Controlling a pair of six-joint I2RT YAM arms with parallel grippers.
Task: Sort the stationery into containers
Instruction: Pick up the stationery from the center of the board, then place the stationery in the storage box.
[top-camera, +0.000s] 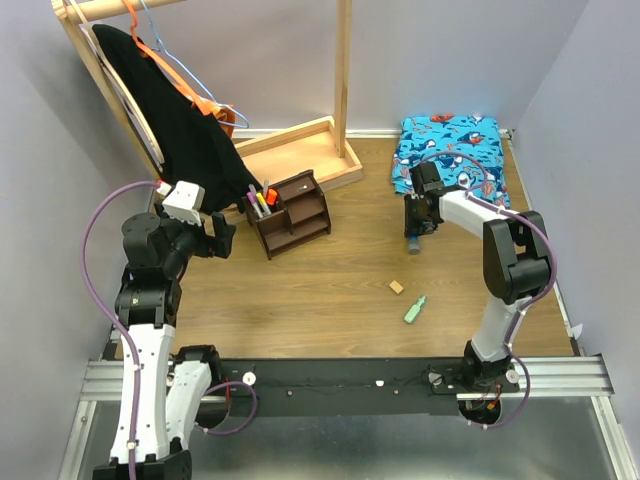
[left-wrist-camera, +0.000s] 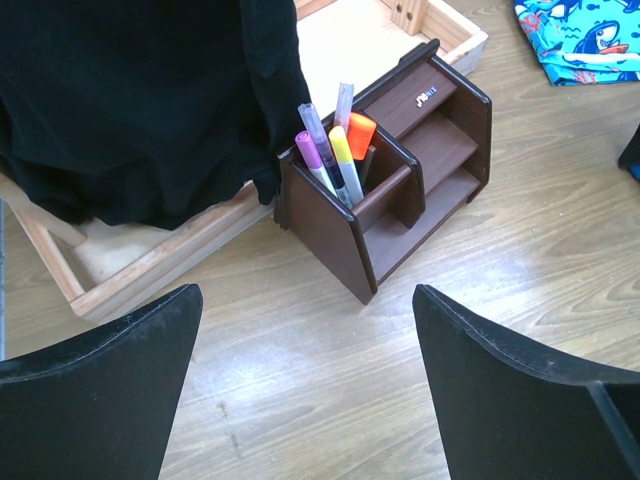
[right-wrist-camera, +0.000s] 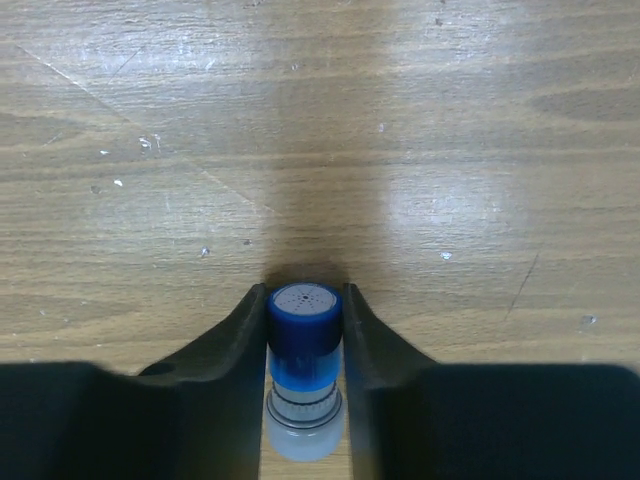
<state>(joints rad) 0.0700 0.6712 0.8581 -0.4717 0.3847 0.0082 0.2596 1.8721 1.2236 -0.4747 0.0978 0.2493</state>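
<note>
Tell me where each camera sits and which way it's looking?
Top external: fixed above and behind the arms, looking down on the table; both arms show.
Left wrist: on the left arm, facing the organiser; its open fingers frame the bottom.
Right wrist: on the right arm, looking down at the blue-topped tube between its fingers.
Shared: top and left wrist both see the organiser.

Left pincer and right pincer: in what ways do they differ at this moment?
The left pincer stands wide open and empty; the right pincer is closed on the blue-topped tube, a finger against each side of its cap. The left pincer faces the brown organiser with pens upright in it; the right pincer is low over bare wooden table, near the shark-print cloth. Both have dark fingers.
</note>
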